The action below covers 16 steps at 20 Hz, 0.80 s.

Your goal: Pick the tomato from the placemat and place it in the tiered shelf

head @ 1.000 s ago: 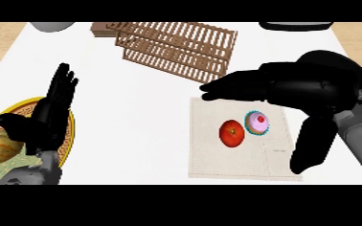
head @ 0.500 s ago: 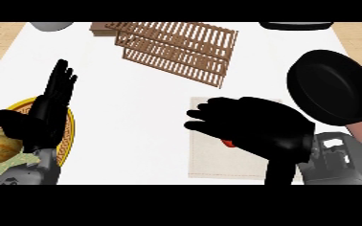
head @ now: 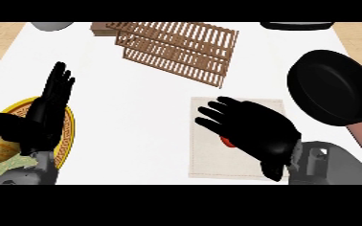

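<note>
Start with the desk (head: pixel 148 124), white and wide, which carries everything you need. Across its far side lies the tiered shelf (head: pixel 176 48), a brown slatted wooden rack tilted on a diagonal, its near corner almost reaching the placemat's far edge; you will have to carry the tomato over a narrow strip of open desk to reach it. At the right edge sits a black frying pan (head: pixel 329 86), near the mat's far corner. At the left edge a yellow patterned plate (head: pixel 65 129) shows partly under your left hand (head: pixel 46 110), which rests there with fingers straight and up.

The beige placemat (head: pixel 212 153) lies in front of you on the right. Your right hand (head: pixel 254 129) is spread over it, palm down, fingers apart and only lightly bent, not closed on anything that you can see.

The tomato (head: pixel 228 141) is on the placemat, almost wholly hidden beneath that palm; only a small red sliver shows at the hand's lower left edge. Whether the palm is touching it or just above it cannot be told from this view.

Judge it as light, round and smooth-skinned, so it is likely to roll or slip if you nudge it from one side. It is probably soft enough to bruise. Take it across its widest part, thumb opposite fingers, and close evenly before you lift.
</note>
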Each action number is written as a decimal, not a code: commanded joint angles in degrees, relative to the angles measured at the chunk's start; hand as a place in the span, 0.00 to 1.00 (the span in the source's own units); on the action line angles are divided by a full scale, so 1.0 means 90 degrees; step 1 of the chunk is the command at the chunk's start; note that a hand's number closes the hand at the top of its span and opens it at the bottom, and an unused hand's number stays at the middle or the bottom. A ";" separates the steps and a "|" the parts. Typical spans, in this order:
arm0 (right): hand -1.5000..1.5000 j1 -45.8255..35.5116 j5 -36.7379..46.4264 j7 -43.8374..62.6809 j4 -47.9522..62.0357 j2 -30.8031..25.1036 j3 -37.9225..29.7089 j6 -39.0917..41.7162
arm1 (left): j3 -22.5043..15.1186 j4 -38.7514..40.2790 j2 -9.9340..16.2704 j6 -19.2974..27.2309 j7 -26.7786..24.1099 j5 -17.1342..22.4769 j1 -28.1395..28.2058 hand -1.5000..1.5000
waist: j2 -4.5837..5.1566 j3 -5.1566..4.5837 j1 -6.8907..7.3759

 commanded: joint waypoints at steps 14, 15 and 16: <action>0.00 0.0327 0.1833 -0.2033 0.1880 0.0566 -0.0560 -0.0804 | 0.0056 -0.0050 -0.0522 0.0019 0.0096 -0.0583 -0.0118 0.50 | -0.0002 -0.0001 -0.0011; 0.00 0.0739 0.1930 -0.2030 0.1539 0.0472 -0.0475 -0.0950 | 0.0408 0.0260 -0.0214 -0.0341 0.0155 -0.0315 -0.0384 0.50 | -0.0003 -0.0002 -0.0032; 0.00 0.0610 0.2202 -0.2160 0.2199 0.0723 -0.0362 -0.1270 | 0.0390 -0.0133 -0.0274 -0.0381 0.0053 -0.0253 0.0029 0.50 | -0.0001 -0.0001 0.0004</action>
